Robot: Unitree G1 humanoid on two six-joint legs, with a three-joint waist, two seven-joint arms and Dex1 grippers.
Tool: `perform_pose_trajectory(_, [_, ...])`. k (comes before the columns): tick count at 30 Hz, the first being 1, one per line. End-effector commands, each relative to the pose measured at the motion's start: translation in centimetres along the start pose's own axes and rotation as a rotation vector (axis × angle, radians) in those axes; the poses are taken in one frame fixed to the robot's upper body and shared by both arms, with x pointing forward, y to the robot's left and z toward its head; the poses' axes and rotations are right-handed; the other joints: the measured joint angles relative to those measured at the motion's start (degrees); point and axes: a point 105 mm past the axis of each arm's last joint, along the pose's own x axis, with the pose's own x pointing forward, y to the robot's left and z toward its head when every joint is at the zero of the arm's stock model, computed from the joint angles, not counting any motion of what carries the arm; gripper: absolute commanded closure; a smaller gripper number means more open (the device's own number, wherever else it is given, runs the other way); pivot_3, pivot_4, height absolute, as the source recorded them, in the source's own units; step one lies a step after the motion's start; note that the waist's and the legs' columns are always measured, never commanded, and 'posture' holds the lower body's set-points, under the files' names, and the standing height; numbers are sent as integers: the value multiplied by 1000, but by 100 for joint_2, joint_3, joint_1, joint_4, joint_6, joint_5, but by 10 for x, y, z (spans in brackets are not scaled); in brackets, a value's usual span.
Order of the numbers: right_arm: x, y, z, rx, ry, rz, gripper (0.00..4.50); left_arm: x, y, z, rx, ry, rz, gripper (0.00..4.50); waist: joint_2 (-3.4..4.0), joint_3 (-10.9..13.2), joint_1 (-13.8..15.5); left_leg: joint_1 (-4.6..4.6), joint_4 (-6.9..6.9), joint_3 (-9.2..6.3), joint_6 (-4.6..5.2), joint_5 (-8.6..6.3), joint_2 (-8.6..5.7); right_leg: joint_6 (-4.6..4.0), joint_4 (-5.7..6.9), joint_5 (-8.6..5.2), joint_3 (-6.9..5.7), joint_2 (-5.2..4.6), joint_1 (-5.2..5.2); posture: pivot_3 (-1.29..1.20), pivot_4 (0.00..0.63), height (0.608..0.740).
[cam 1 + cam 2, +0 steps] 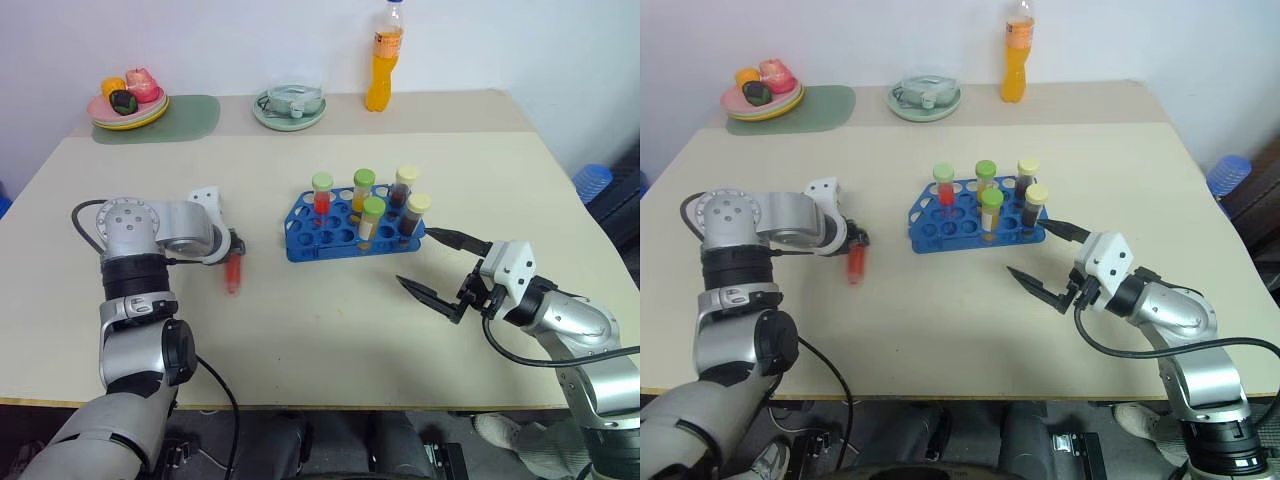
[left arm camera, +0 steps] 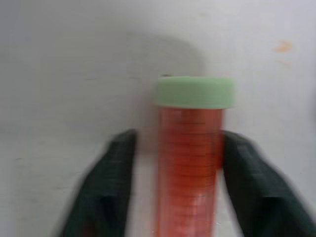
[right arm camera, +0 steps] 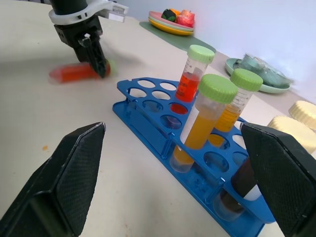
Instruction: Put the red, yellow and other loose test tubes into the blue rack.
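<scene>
Five tubes in rack: the blue rack [image 1: 345,228] at the table's middle holds five upright capped tubes, red [image 1: 322,195], two yellow-orange, two dark brown.
Loose tube: a red tube with green cap [image 1: 233,272] lies flat on the table [image 1: 330,330], left of the rack and well apart from it.
Left gripper: the left gripper [image 1: 234,252] points down at the lying tube, its black fingers [image 2: 111,187] still open around the tube and closing; the cap end sticks out past the fingertips.
Right gripper: the right gripper [image 1: 438,268] hangs level just right of the rack, jaws spread wide, holding nothing, one fingertip close to the rack's right end.
Open room: bare tabletop lies in front of the rack, between the two grippers, up to the near edge.
Far edge: a plate of toy food [image 1: 128,103] on a green mat, a dish [image 1: 289,107] and an orange drink bottle [image 1: 384,60] stand well behind the rack.
Hard to make out: the tube's lower end is cut off in the left wrist view; its outline is blurred in the right wrist view.
</scene>
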Motion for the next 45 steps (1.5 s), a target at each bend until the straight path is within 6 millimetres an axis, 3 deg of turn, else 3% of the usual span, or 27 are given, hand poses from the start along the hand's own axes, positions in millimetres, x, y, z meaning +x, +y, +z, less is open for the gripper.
perform_pose_trajectory(1, [1, -1, 11, -39, -33, 3, 0, 1, 2, -3, -30, -3, -4, 3644, 0, -1, 0, 0, 1, 0, 0, 0, 0, 0, 0, 0, 0, -1, 1, 0, 150, 740])
perform_pose_trajectory(7, [5, -2, 8, -34, -31, 17, 0, -8, 10, -1, -44, -83, -22, 3644, 0, -1, -25, 0, 0, 0, 0, 0, 0, 0, 2, 0, 0, -1, -2, 0, 150, 740])
perform_pose_trajectory(11, [9, -3, 6, -31, -36, 29, 0, -36, 10, 6, 34, -259, -115, 3644, -1, 0, -55, -1, -5, 0, -1, 0, 2, 0, 3, 0, 4, 1, -10, 0, 150, 740])
perform_pose_trajectory(15, [12, -6, 4, -30, -38, 35, 0, -80, -12, 21, 248, -620, -370, 3644, -1, 1, -61, -5, -6, 2, -2, -1, 2, -1, 2, 0, 5, 2, -14, 0, 150, 740])
perform_pose_trajectory(18, [13, -7, 2, -33, -38, 38, 0, -83, -13, 19, 396, -686, -375, 3644, 8, -1, -5, 0, -12, 2, -3, -1, 2, -3, -6, 0, 3, 3, -5, 0, 150, 740])
perform_pose_trajectory(22, [9, -8, 0, -39, -29, 26, 0, -109, -45, 20, 594, -963, -560, 3644, 7, 0, 3, -3, -7, -1, 1, -4, -1, -3, -16, 0, 3, 0, 6, 0, 150, 740])
perform_pose_trajectory(27, [0, -8, -5, -43, -1, -6, 0, -116, -75, 4, 750, -1199, -698, 3644, 10, -1, -25, -3, -17, 1, 3, -4, 2, -3, -23, 0, 2, -2, 1, 0, 150, 740])
perform_pose_trajectory(31, [-14, -4, -7, -41, 35, -50, 0, -100, -97, -10, 800, -1335, -764, 3644, 9, 0, -10, -5, -14, 0, 3, -4, 3, -3, -24, 0, 1, -1, 3, 0, 150, 740])
perform_pose_trajectory(38, [-32, 2, -9, 1, 78, -120, 0, -71, -113, -18, 798, -1371, -832, 3644, 7, 1, -14, -5, -12, 1, 6, -6, 3, -2, -22, 0, 1, -1, 3, 0, 150, 740])
perform_pose_trajectory(45, [-46, 8, -9, 23, 124, -168, 0, -57, -126, -10, 726, -1389, -877, 3644, 5, 2, 2, -7, -5, -2, 7, -6, 3, -1, -23, 1, -3, 0, 4, 0, 150, 740])
